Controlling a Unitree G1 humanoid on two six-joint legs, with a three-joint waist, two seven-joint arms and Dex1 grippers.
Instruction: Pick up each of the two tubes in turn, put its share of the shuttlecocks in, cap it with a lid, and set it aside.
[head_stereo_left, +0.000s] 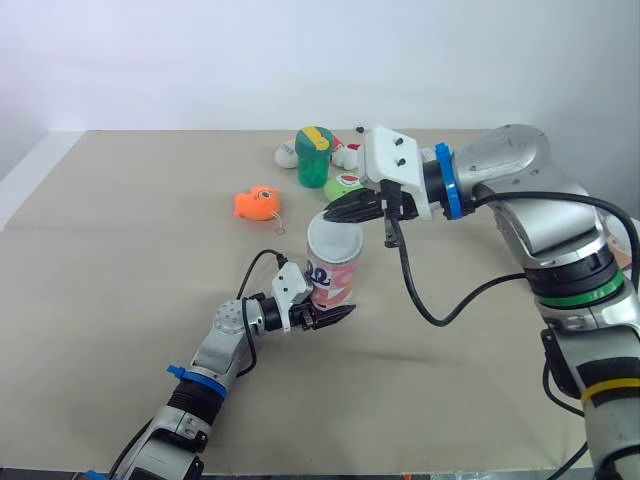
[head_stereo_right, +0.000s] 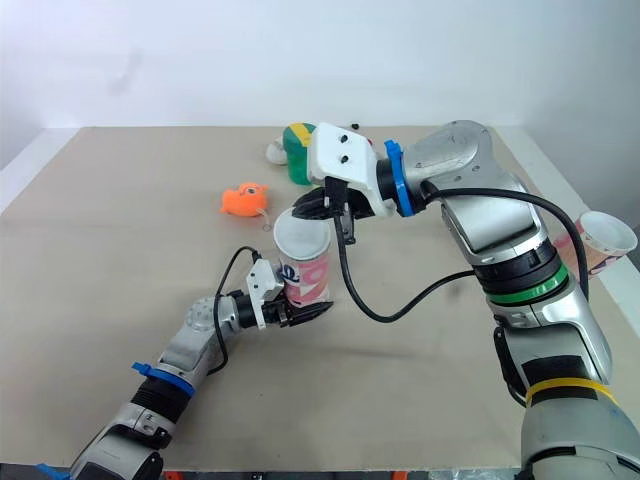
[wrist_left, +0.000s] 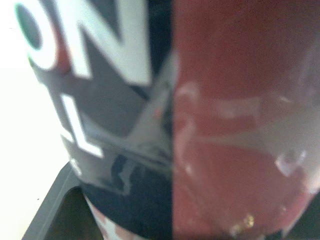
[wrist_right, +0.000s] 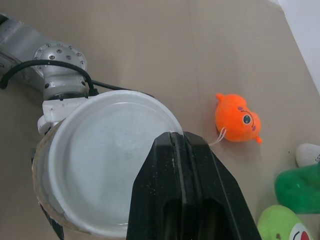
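A pink printed tube (head_stereo_left: 335, 270) stands upright at the table's middle, with my left gripper (head_stereo_left: 330, 313) shut on its lower part; in the left wrist view its wall (wrist_left: 200, 125) is very close. A white lid (wrist_right: 110, 160) lies on the tube's mouth. My right gripper (head_stereo_left: 347, 210) hovers at the lid's far rim, fingers (wrist_right: 175, 165) pressed together on that edge. A second pink tube (head_stereo_right: 605, 238) with an open mouth shows at the far right, past my right arm.
An orange plush fish (head_stereo_left: 257, 203) lies left of the tube. Behind it stand a green cup (head_stereo_left: 314, 155), a green plush ball (head_stereo_left: 345, 183) and small white toys (head_stereo_left: 287, 153). The tan table (head_stereo_left: 120, 260) stretches bare to the left and front.
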